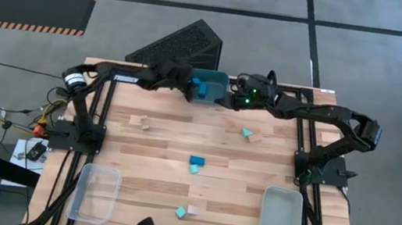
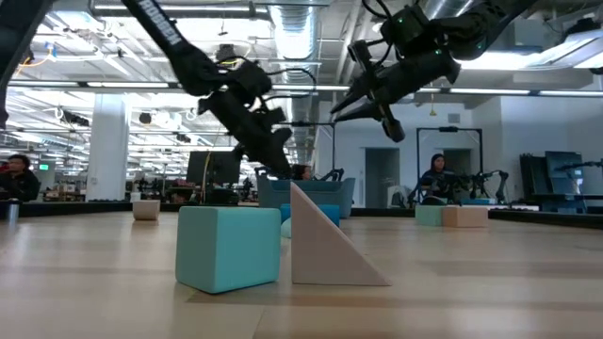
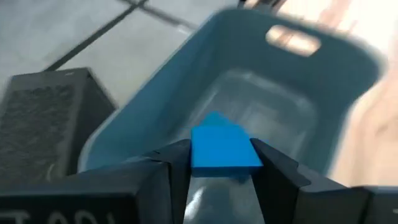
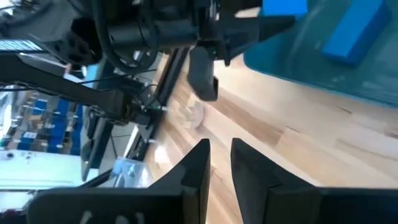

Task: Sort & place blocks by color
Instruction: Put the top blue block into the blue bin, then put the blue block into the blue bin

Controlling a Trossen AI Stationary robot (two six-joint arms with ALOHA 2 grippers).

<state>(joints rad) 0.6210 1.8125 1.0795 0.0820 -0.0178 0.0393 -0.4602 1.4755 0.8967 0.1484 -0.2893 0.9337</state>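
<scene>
We see the left gripper (image 3: 221, 163) pinching a blue block (image 3: 222, 148) above the teal bin (image 3: 348, 74) at the table's far edge; another blue block (image 4: 353, 34) lies inside; the right gripper (image 4: 219, 163) hovers beside the bin, fingers slightly parted, empty.

A wooden bench (image 1: 165, 143) carries a teal bin (image 1: 216, 78) at its far edge and two other bins — a clear one near the left front corner (image 1: 96, 192), an opaque grey one near the right (image 1: 282, 216). A dark perforated wedge-shaped case (image 1: 183, 43) sits on the grey floor (image 1: 382, 59) behind.
</scene>
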